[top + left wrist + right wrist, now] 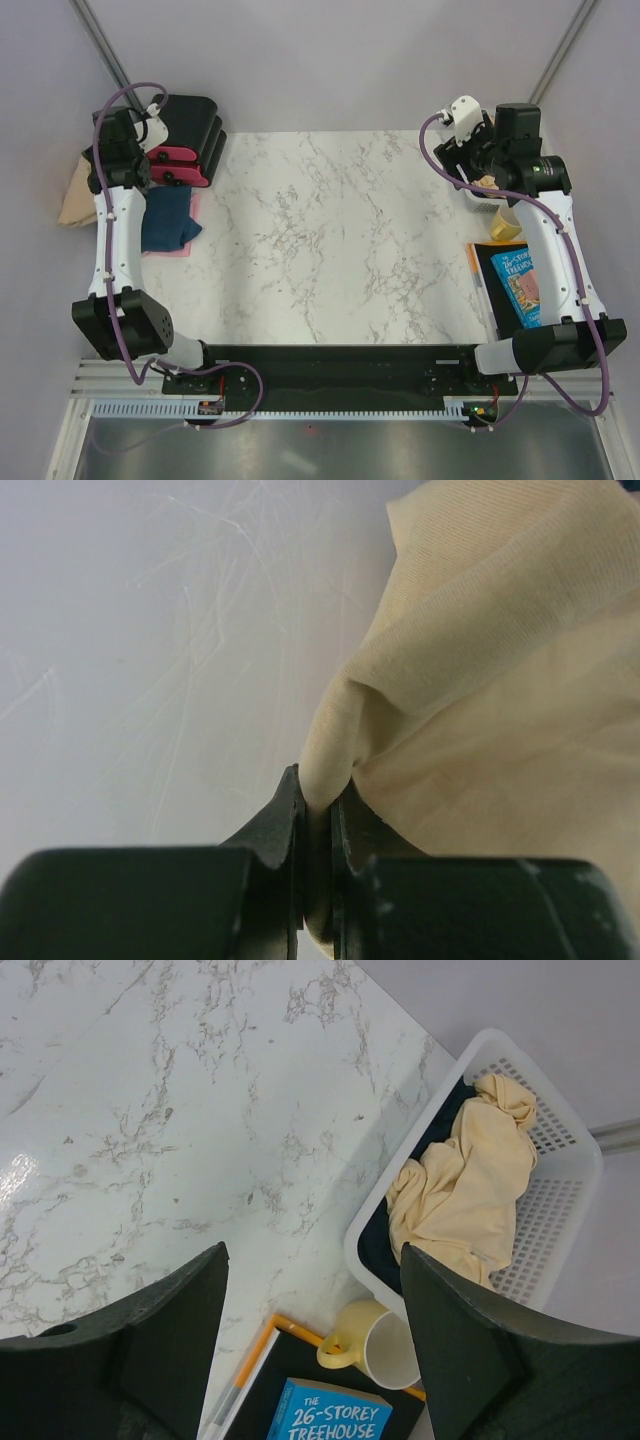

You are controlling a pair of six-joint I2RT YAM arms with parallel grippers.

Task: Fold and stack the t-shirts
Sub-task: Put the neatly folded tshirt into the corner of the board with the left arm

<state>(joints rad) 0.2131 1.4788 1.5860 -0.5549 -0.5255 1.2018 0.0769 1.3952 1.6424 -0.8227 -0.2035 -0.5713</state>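
My left gripper (pixel 98 172) is past the table's left edge and shut on a fold of a tan t-shirt (pixel 74 197). The left wrist view shows the jaws (pixel 318 805) pinching that tan cloth (pixel 500 680), which drapes to the right. A folded dark blue t-shirt (pixel 165 220) lies on a pink one (pixel 193 212) at the table's left side. My right gripper (pixel 462 152) is open and empty (pixel 315 1330) above the table, near a white mesh basket (pixel 500 1045). The basket holds a crumpled tan t-shirt (pixel 470 1190) over dark blue cloth (pixel 440 1145).
Black-and-pink boxes (pixel 190 140) stand at the back left. A yellow mug (pixel 385 1345) sits beside the basket's near end, also seen from above (pixel 507 222). A blue book (pixel 520 285) lies on a black, orange-edged folder (pixel 285 1360) at the right edge.
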